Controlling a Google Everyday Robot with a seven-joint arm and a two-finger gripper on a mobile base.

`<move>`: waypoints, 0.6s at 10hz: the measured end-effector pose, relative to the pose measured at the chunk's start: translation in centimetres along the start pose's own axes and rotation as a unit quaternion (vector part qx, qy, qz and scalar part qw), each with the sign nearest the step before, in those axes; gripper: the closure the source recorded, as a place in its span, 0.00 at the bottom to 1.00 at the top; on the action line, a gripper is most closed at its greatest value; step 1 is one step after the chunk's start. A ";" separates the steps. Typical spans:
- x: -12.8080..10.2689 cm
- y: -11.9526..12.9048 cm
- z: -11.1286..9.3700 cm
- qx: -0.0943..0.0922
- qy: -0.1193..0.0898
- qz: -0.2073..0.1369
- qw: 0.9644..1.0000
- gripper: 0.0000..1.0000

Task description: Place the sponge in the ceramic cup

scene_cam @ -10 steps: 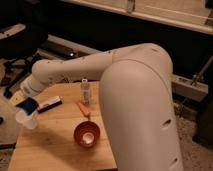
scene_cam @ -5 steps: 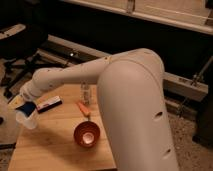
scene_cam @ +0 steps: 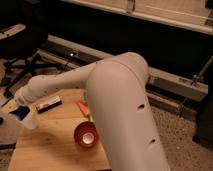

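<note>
Single high view, downward past the arm (scene_cam: pixel 120 110), hand (scene_cam: pixel 21 104) far left

White tubular arm (scene_cam: pixel 117 95) (dotted with dark holes), pincer (scene_cam: pixel 21 102) at its tip

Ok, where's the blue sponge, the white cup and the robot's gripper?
sponge (scene_cam: pixel 18 114), camera view, middle of its blue face, at the cup's rim.
ceramic cup (scene_cam: pixel 29 121), camera view, its white side wall.
gripper (scene_cam: pixel 21 103), camera view, the arm's tip, right above the sponge and cup.
</note>
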 end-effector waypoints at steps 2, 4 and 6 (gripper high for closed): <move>0.0 -0.5 1.2 0.007 -0.002 -0.003 1.000 1.00; 0.4 -1.1 1.9 0.013 0.001 -0.005 1.000 1.00; 0.9 -1.2 2.8 0.012 0.007 -0.009 1.000 1.00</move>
